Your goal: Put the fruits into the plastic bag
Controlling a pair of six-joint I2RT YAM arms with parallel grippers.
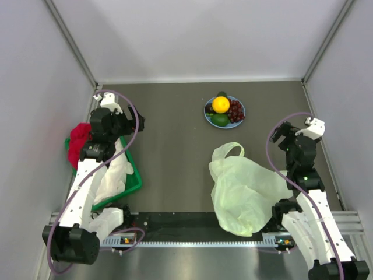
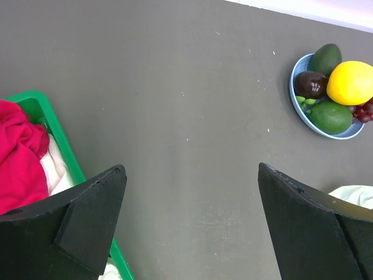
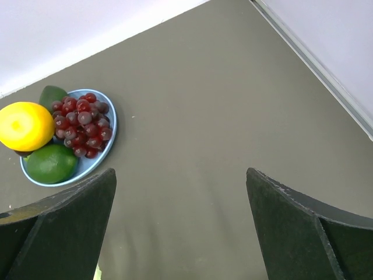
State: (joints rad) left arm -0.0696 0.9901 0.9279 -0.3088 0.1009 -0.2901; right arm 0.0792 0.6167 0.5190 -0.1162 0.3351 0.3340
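Both tools empty: left gripper (image 2: 190, 175) and right gripper (image 3: 180, 175) are spread wide over bare table. Plastic bag (image 1: 245, 192) lies flat by my right base, 5 o'clock on the table, handles pointing to 12. Nothing bagged yet, so I judge this is step one. Green tray (image 1: 135, 182) with white cloths (image 1: 113, 175) and red cloth (image 1: 78, 143) sits at 9 o'clock, off the path. Farther, at 12 from the bag, the blue plate (image 3: 87, 165) holds the citrus (image 1: 221, 104), grape bunch (image 1: 235, 111), green fruit (image 1: 220, 120) and dark fruit (image 2: 310, 84) (tucked against the citrus). Next move likely needs one arm lifting a handle to open the mouth and the other fetching fruit.
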